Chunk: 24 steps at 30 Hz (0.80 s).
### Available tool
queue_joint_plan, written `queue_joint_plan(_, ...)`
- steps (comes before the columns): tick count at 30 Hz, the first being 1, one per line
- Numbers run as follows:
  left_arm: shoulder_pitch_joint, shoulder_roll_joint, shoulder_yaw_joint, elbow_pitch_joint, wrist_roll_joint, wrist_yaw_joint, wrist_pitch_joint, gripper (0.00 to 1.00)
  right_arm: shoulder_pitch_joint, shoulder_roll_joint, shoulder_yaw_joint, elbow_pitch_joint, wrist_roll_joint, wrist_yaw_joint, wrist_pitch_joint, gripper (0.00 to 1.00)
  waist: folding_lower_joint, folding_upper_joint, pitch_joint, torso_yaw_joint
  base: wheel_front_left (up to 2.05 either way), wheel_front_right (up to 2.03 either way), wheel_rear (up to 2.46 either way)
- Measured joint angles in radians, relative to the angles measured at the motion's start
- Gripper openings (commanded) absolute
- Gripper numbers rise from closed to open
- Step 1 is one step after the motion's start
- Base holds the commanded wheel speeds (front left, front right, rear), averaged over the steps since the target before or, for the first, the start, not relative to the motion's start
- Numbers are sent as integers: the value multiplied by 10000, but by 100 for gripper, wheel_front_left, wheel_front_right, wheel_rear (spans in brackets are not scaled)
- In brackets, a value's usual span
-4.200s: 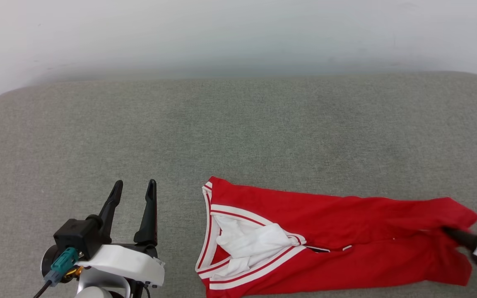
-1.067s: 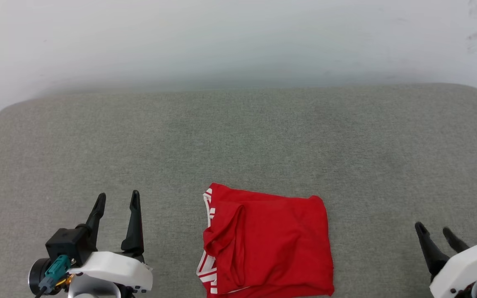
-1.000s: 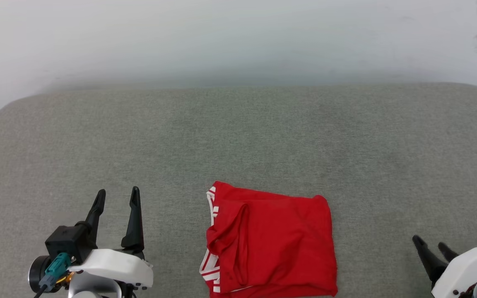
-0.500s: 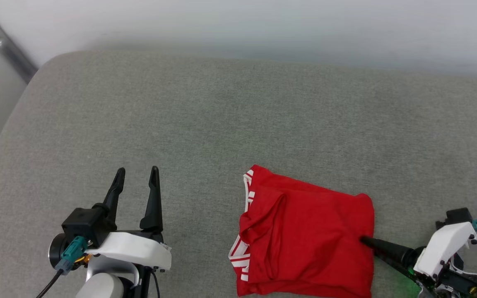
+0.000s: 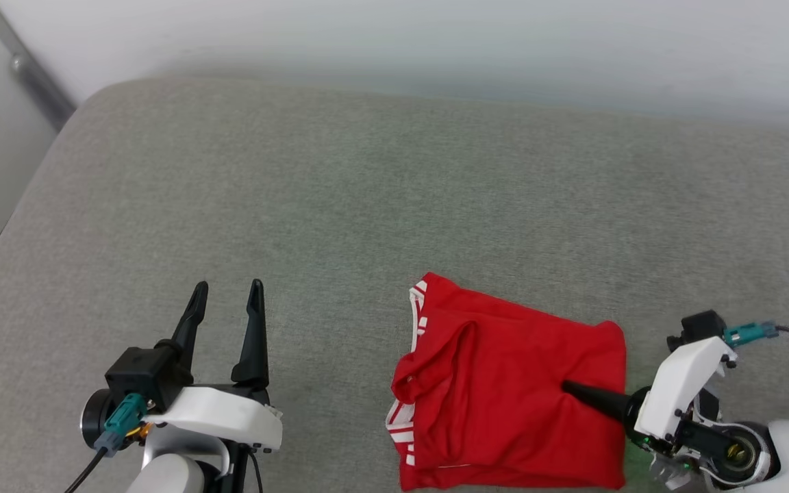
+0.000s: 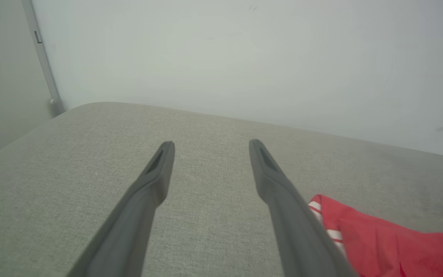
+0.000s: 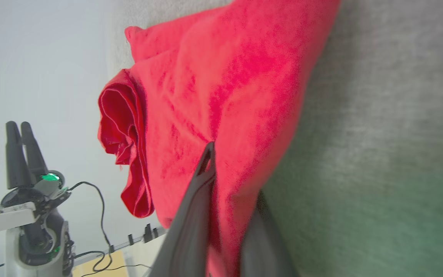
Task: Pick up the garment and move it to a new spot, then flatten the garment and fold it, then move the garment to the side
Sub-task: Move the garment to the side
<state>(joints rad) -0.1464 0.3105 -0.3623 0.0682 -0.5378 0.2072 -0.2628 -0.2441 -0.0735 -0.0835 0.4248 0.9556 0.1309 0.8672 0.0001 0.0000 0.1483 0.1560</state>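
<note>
Subject: the garment [image 5: 511,390], a red thin-fabric jersey T-shirt with red-and-white striped trim. It lies folded into a rough rectangle on the grey woven-fabric cushion [image 5: 298,205]. The striped trim shows along the edge facing the left gripper.

Right gripper [image 5: 572,392]: the long dark fingers [image 7: 200,181] reach in over the folded garment's edge nearest them. In the right wrist view one finger lies on top of the red cloth and the other runs beneath it, its tip hidden. The two are drawn close together with fabric pinched between them. A loose, rumpled fold of cloth lies beyond the fingertips, at the far side of the garment.

Left gripper [image 5: 227,287]: both fingers stand well apart and hold nothing. They point across bare cushion toward the pale plain wall [image 5: 435,34]. The garment lies off to the right of these fingers, not touching them. In the left wrist view its striped corner shows just beside the right-hand finger.
</note>
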Motion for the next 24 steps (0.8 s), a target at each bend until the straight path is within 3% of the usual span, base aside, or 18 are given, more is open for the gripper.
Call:
queue_joint_plan(6,228,42,134,-12,86,-48,-2,100,-207,-1225,1459,-1264,-1973,0,-339,0,-1,0,-252,-718,0,0,0)
queue_joint_plan(13,350,75,222,-203,146,-65,-2,100,-868,-2826,2765,-2546,-4648,0,-42,0,0,0,-335,-2148,0,0,0)
queue_joint_plan(17,220,127,159,-303,222,-150,0,100,-1303,-3246,2957,-2738,-5279,6,-61,0,0,0,-234,-3135,0,0,0)
queue_joint_plan(24,-737,355,-142,-848,621,-305,430,100,-2203,-3812,2525,-2098,-6063,4,-1147,0,0,0,515,-4519,0,0,0)
